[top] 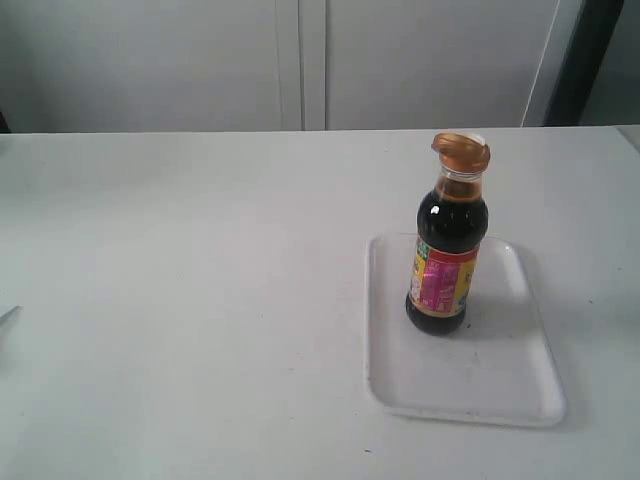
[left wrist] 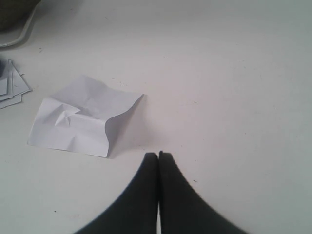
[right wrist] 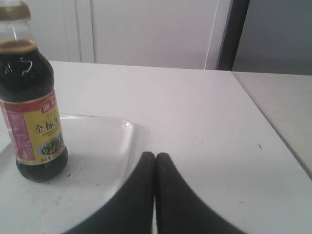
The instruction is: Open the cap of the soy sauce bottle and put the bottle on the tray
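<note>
The soy sauce bottle [top: 446,255] stands upright on the white tray [top: 480,385], toward the tray's back left. Its golden-brown cap [top: 462,152] is flipped open, the lid tilted to one side. In the right wrist view the bottle [right wrist: 30,102] rises on the tray [right wrist: 97,151], its cap cut off by the frame edge. My right gripper [right wrist: 155,156] is shut and empty, low beside the tray, apart from the bottle. My left gripper [left wrist: 158,155] is shut and empty over bare table, far from the bottle. Neither gripper shows in the exterior view.
A crumpled white paper [left wrist: 83,117] lies on the table ahead of the left gripper, with a stack of sheets [left wrist: 10,87] and a tray's rim [left wrist: 19,34] beyond. The table's edge [right wrist: 273,131] runs close beside the right gripper. White cabinet doors [top: 300,60] stand behind.
</note>
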